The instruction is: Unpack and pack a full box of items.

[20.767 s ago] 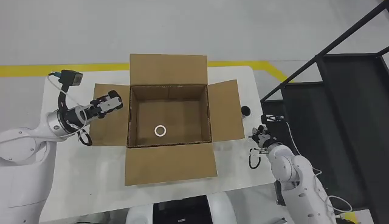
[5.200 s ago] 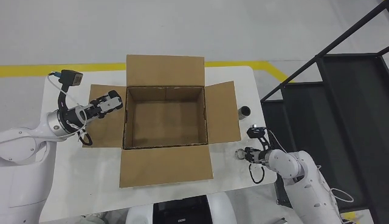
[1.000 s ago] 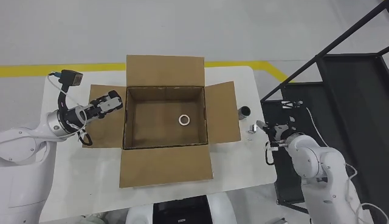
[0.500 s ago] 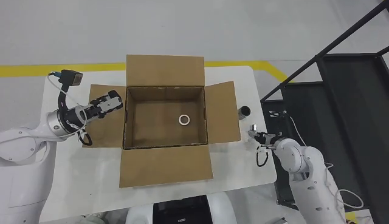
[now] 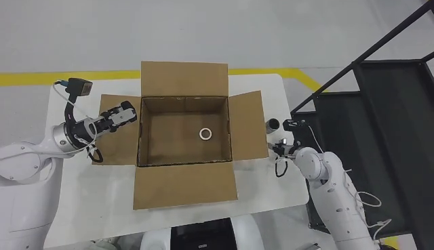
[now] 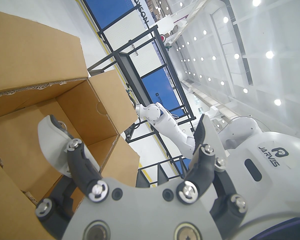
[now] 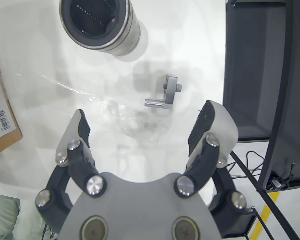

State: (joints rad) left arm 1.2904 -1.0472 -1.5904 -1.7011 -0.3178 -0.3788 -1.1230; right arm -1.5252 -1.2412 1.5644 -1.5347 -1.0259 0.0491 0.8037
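An open cardboard box (image 5: 184,99) stands mid-table with all flaps spread, and a white ring (image 5: 206,134) lies on its floor. My left gripper (image 5: 122,114) hovers open over the box's left flap, its fingers (image 6: 52,136) empty beside the box wall (image 6: 87,118). My right gripper (image 5: 279,146) is open above the table just right of the box. In front of it lie a small metal bracket (image 7: 167,94) and a steel cylindrical bushing (image 7: 100,18), also seen as the bushing (image 5: 272,124) from above. A crumpled clear plastic wrap (image 7: 120,116) lies between the right fingers.
The white table (image 5: 81,202) ends close to the right gripper. A dark metal rack (image 5: 380,108) stands just beyond that edge, seen as the rack (image 7: 255,71) beside the bracket. The box's right flap (image 7: 0,106) borders the working spot.
The white ring, absent from the box 5 s ago, now lies in it. Over the last second the right gripper has moved left from the table edge toward the bushing; the left arm stayed still.
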